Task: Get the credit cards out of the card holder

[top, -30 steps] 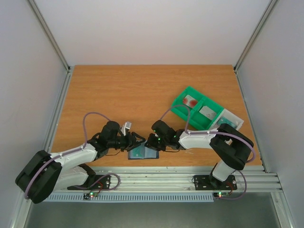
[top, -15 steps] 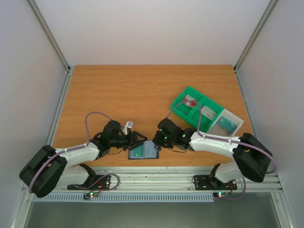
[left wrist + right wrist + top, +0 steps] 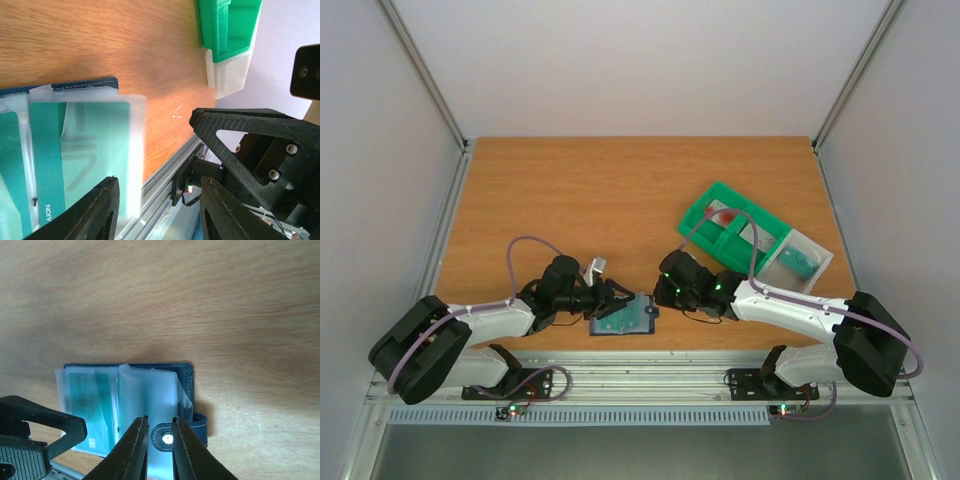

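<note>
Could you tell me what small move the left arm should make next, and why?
Probably ease the left gripper down and close it on the free edge of the teal card. Its jaws stand open right at that edge, the card holder lies open, and the right gripper, nearly closed, sits just off the holder's right edge, by the clasp.

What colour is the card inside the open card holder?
Teal card, clearest in the left wrist view.

The left arm (image 3: 490,322) and the right arm (image 3: 790,308) lay low and stretched inward, wrists close together. The left gripper (image 3: 620,302) (image 3: 160,202) held its jaws well apart. The right gripper (image 3: 658,296) (image 3: 160,425) had its fingers (image 3: 134,452) almost together, a thin slit between
</note>
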